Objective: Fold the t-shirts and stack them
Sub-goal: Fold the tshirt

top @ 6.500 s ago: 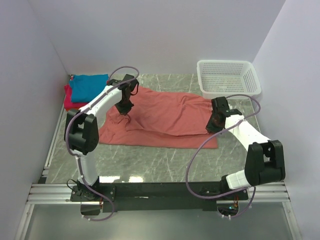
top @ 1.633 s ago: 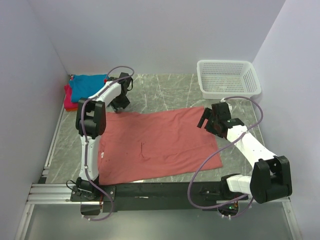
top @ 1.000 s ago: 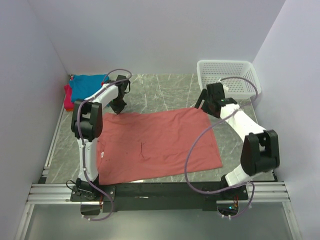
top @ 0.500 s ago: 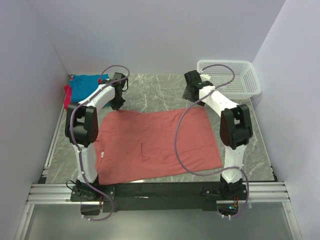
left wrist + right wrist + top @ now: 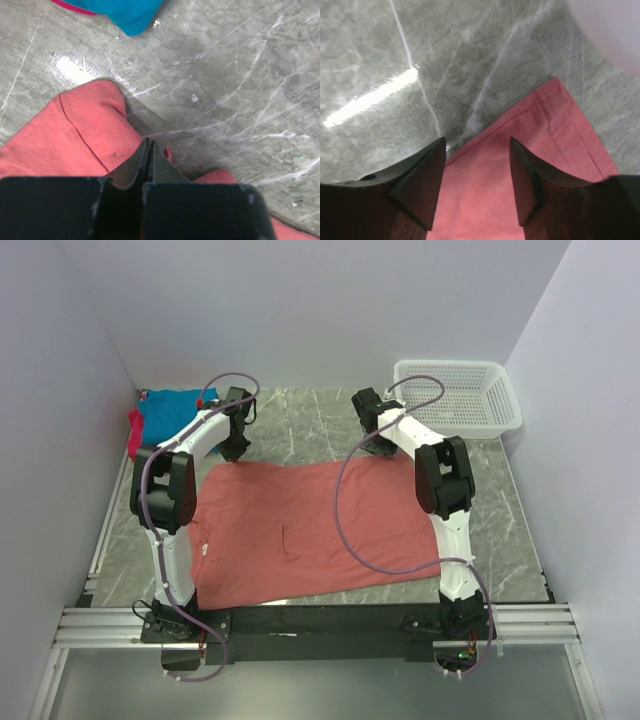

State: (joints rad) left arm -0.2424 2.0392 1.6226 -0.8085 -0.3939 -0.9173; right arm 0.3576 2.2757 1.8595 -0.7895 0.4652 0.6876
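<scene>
Red shirt (image 5: pixel 310 530) lay flat, no fold yet; left gripper (image 5: pixel 149 144) pinched its far edge, right gripper (image 5: pixel 477 144) gaped empty over a corner; teal shirt (image 5: pixel 172 404) sat on pink shirt (image 5: pixel 135 432).

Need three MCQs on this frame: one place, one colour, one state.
1. Where on the table is the white basket? A near left; B far right; C centre.
2. Which colour tops the far-left pile? A teal; B yellow; C white.
3. The right gripper is: A open; B shut on cloth; C out of view.

Key:
1. B, it sits in the far-right corner.
2. A, the teal t-shirt lies on the magenta t-shirt.
3. A, its fingers stand apart over the far edge of the salmon-red t-shirt.
</scene>
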